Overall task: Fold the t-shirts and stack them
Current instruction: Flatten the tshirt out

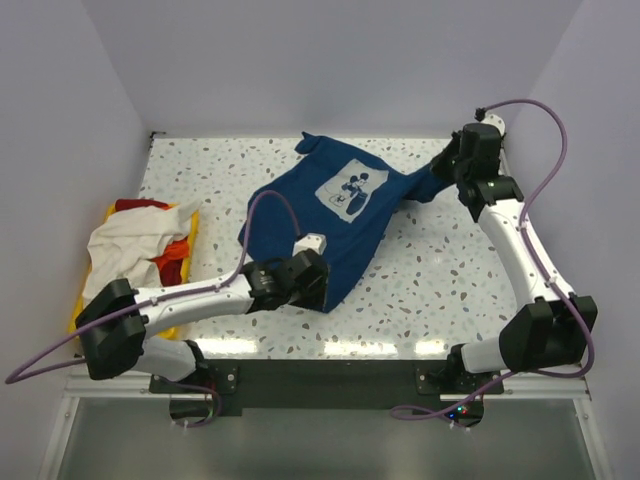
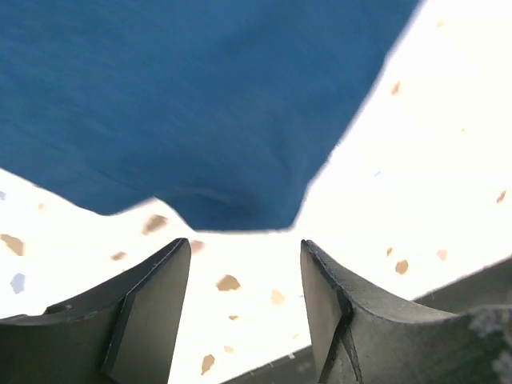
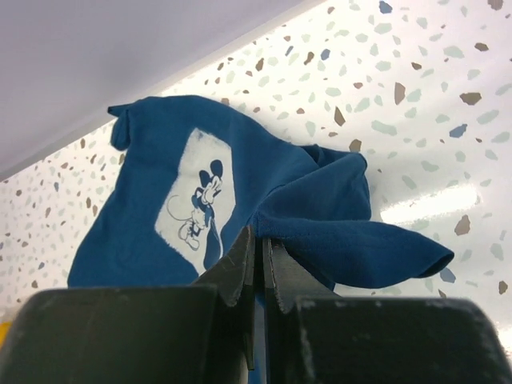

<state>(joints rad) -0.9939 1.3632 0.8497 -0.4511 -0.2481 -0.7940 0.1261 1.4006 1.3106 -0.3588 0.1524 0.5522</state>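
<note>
The left gripper (image 2: 244, 250) stands with its two dark fingers (image 2: 156, 304) well apart and nothing between them. Bare speckled surface (image 2: 448, 160) shows in the gap. Just ahead of the fingertips lies the near edge of the navy t-shirt (image 2: 200, 104), a rounded corner of cloth resting flat (from the wrist view I cannot tell whether the tips touch it).

The right gripper (image 3: 258, 237) is pinched together on a fold of that same navy t-shirt, and the cloth rises in a small peak to where the tips meet. To the right of the tips a sleeve-like flap sticks out and curls over at its end. Ahead and to the left, the body of the shirt spreads away across the surface with its white square cartoon-mouse print (image 3: 196, 204) facing up.

From above, the shirt lies rumpled and slanted between the two grippers, one end at the right gripper near the far right corner, the other at the left gripper nearer the arm bases. Well off to the left of the left gripper sits a yellow bin (image 1: 192, 218). A cream-white t-shirt (image 1: 120, 245) is draped over it, with a red t-shirt (image 1: 140, 205) and an orange t-shirt (image 1: 172, 262) bunched in it.
</note>
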